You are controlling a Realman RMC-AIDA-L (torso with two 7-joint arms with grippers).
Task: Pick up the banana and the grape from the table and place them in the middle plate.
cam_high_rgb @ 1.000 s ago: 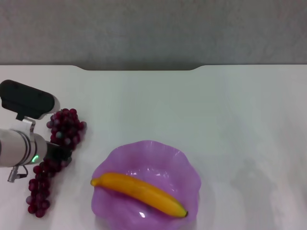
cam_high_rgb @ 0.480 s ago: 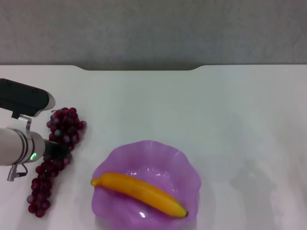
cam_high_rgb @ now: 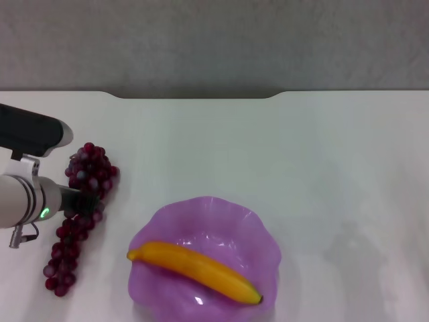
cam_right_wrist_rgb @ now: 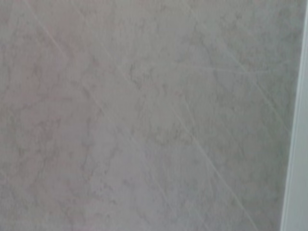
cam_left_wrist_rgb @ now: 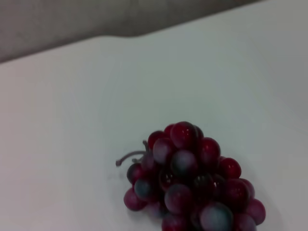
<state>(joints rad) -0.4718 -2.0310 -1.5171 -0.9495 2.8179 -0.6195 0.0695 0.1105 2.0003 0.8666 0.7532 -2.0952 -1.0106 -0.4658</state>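
We see the wide, flat white tabletop [cam_high_rgb: 281, 154] filling most of the head view, its far edge with a shallow notch running across the upper part of the frame against a grey floor [cam_high_rgb: 214, 40]. In the lower middle of the frame sits the translucent purple plate with a wavy scalloped rim [cam_high_rgb: 258, 225]. The smooth, curved yellow-orange banana [cam_high_rgb: 194, 270] lies inside it, slanting from the plate's left rim down to its lower right rim, where its dark tip rests.

At the left of the frame we find the long bunch of small, round, dark red-purple grapes [cam_high_rgb: 82, 208], running from a fat cluster at the upper end down to a thin tail at the lower left. It lies well apart from the plate, on the tabletop or just above it; we cannot tell which. Our left gripper [cam_high_rgb: 79, 200] reaches in from the left edge on a white and black arm and meets the bunch about its middle, its dark tip seated in the grapes. We cannot tell how its jaws stand.

In the left wrist view the fat end of the bunch [cam_left_wrist_rgb: 192, 187] shows at the lower centre, with a short stem curling out, over bare white table.

The right wrist view shows only mottled grey floor [cam_right_wrist_rgb: 144, 115], with a pale strip at the right edge.
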